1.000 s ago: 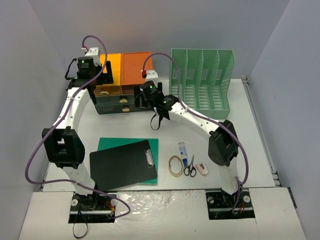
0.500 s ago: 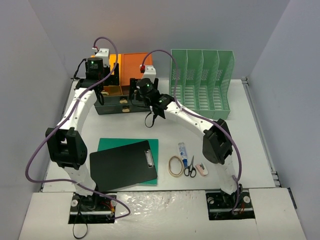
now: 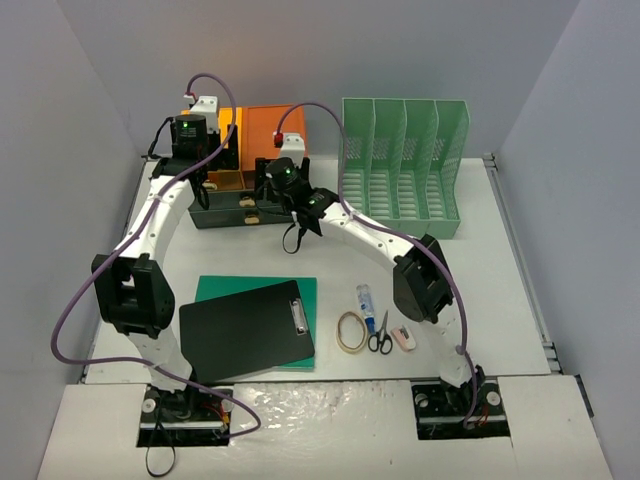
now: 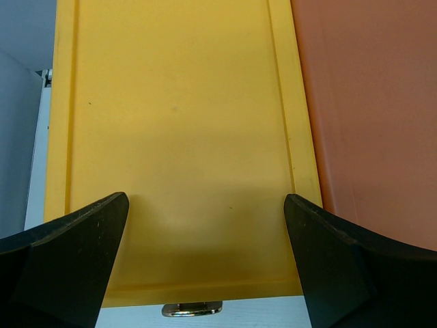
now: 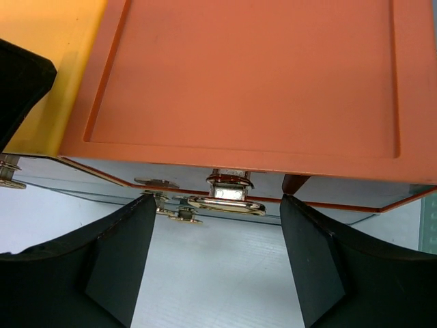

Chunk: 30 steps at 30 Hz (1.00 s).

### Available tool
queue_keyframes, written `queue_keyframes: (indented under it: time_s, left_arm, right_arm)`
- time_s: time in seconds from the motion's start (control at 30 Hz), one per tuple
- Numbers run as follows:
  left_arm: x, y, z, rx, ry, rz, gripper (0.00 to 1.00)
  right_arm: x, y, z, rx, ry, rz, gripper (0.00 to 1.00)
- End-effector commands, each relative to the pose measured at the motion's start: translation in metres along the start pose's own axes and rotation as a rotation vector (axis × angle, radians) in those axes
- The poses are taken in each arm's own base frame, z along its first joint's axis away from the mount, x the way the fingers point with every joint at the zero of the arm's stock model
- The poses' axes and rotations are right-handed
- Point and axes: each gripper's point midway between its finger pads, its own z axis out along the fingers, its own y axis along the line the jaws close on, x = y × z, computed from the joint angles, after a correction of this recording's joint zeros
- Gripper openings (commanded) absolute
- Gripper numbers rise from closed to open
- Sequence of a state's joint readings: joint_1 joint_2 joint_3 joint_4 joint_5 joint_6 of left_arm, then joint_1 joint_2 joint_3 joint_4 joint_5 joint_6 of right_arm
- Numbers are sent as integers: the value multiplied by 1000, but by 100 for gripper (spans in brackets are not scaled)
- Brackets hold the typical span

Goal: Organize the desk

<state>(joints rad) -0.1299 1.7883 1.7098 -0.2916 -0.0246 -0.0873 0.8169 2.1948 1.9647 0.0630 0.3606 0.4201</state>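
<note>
From above, the desk (image 3: 500, 290) spreads white between the grey walls, and both my arms reach to its far side. My left end effector (image 3: 212, 158) and my right end effector (image 3: 266, 182) hang close together over the drawer unit (image 3: 225, 212), which stands at the back left beside the green file rack (image 3: 405, 160). Nearer my bases a black clipboard (image 3: 245, 330) lies on a green sheet (image 3: 225, 288). To its right, a roll of tape, scissors (image 3: 380, 338) and a small bottle (image 3: 366, 299) lie close together (a little pale pink object beside them is too small for me to name).

My left wrist looks straight down on the yellow top (image 4: 177, 137), with the orange top (image 4: 369, 102) alongside on the right. My two dark fingers (image 4: 68, 266) stand spread as wide as they go, one at each lower corner, holding nothing. A metal handle (image 4: 192, 309) peeps out under the yellow edge.

My right wrist faces the front edge of the orange top. A brass pull handle (image 5: 227, 203) sits just below that edge, above the gap between my fingers (image 5: 116, 263). These are well apart and grip nothing.
</note>
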Motion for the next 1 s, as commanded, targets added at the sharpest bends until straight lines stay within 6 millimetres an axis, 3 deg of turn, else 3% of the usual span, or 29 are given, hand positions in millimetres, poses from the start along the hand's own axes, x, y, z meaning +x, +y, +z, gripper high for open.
queue_keyframes:
  time_s: [0.0, 0.23, 0.63, 0.97]
  left_arm:
    - [31, -6, 8, 12, 95, 22, 97]
    - [32, -6, 10, 17, 101, 22, 97]
    - [35, -6, 11, 17, 105, 20, 97]
    - [33, -2, 9, 11, 102, 15, 97]
  right_arm:
    - [-38, 9, -4, 33, -130, -15, 68]
    - [-21, 6, 0, 68, -110, -60, 65]
    - [-29, -10, -7, 208, -165, -132, 56]
    - [-34, -9, -8, 207, -170, -159, 8]
